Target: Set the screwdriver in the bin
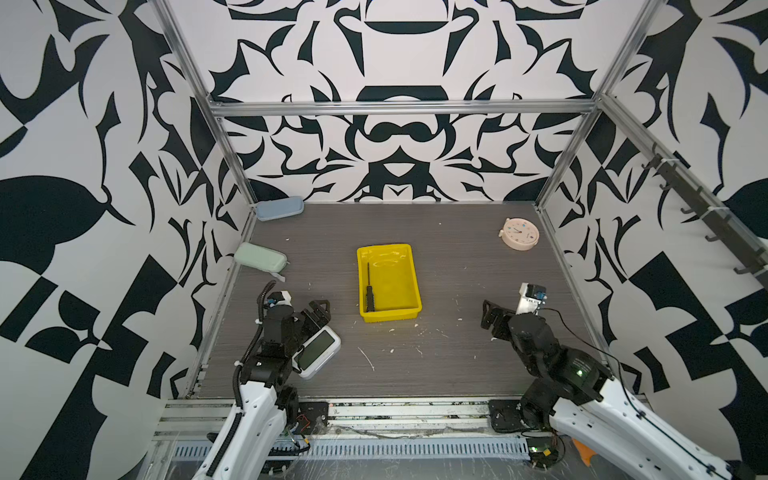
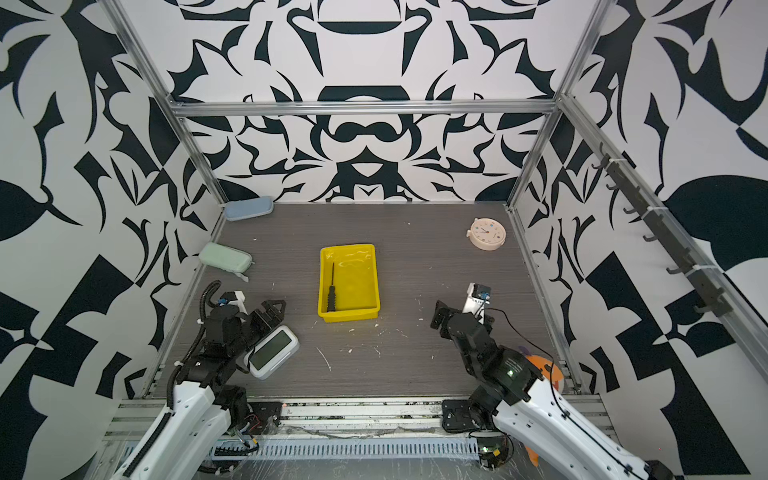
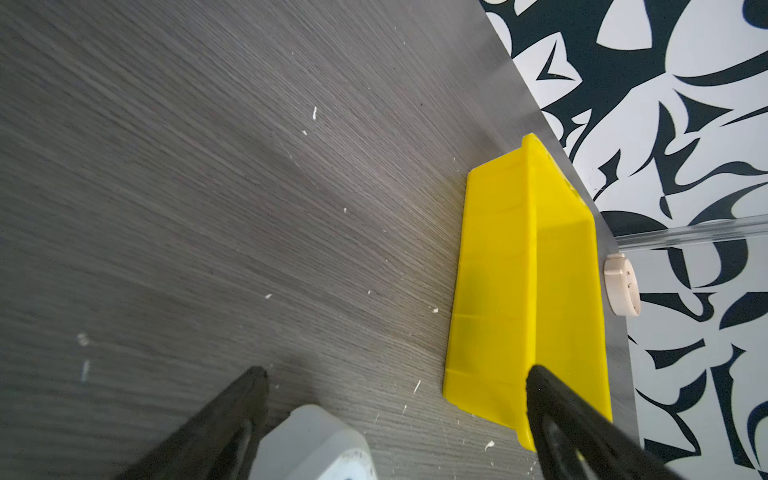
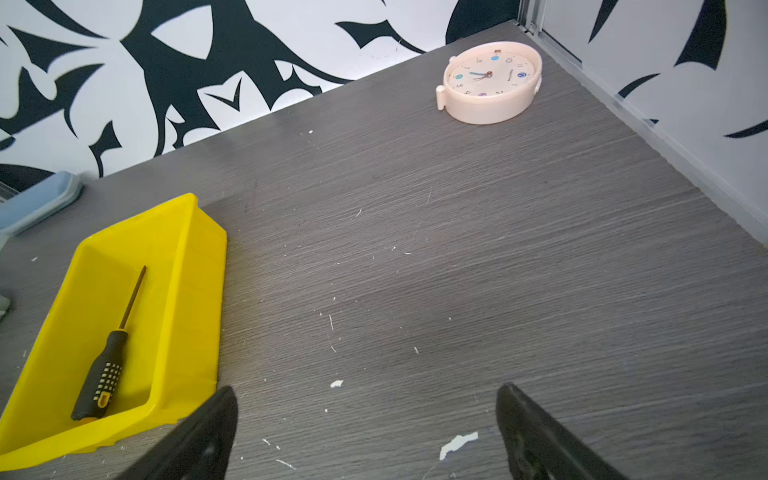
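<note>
Where the screwdriver [image 4: 109, 353] lies flat on the floor of the bin [image 1: 405, 270], it shows a thin dark shaft and a black handle with pale dots and a yellow-orange end, and it is shorter than the bin is long. It rests along the bin's left wall, with its handle at the near end wall and its tip toward the far end; nothing grips it. The bin, bright yellow and glossy inside, stands on the grey table [image 1: 457, 353] between the two arms, apart from everything else. Bare table surrounds it on every side. To the right the table is open as far as a round clock [image 1: 519, 233] near the far right corner. On the left, a green case [image 1: 259, 257] and a blue case [image 1: 279, 208] hug the wall. A white digital clock [image 1: 318, 351] lies at the near left, partly under the left arm. The left gripper [image 3: 395, 386] hangs low just past that clock, aimed toward the bin, its jaws spread wide and empty. The right gripper [image 4: 368, 395] sits raised over bare table, well apart from the bin, its jaws wide and empty too.
</note>
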{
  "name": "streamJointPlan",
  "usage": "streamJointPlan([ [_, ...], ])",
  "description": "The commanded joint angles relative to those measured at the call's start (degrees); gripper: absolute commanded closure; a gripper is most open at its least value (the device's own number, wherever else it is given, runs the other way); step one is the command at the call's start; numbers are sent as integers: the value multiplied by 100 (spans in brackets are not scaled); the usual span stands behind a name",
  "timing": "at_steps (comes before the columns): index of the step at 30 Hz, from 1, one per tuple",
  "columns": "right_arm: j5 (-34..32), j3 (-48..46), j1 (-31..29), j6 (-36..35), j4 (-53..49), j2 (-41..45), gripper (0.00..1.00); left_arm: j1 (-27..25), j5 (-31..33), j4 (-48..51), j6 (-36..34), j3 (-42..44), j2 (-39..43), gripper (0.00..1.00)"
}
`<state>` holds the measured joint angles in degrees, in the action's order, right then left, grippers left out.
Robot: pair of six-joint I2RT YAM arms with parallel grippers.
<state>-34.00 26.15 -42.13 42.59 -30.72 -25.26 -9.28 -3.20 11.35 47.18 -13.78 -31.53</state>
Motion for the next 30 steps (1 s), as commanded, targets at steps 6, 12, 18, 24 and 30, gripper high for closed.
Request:
streamJointPlan([
  [6, -1424, -285, -11, -973, 1454, -356, 0, -13, 36, -48, 107, 98, 117, 1],
  [12, -2799, -479, -11, -3106, 3811, -1611, 0, -13, -56, -120, 92, 122, 160, 1],
  [18, -845, -1775, 268, -6383, 7081, -2514, 0, -13, -193, -98, 37, 75, 39, 1],
  [24, 59, -1620, 1257, -5514, 6649, -2967, 0, -13, -243, -122, 1, 23, -153, 1],
  [30, 498, -1554, 1712, -5532, 6983, -3469, 0, -13, -352, -125, -42, 3, -197, 1],
])
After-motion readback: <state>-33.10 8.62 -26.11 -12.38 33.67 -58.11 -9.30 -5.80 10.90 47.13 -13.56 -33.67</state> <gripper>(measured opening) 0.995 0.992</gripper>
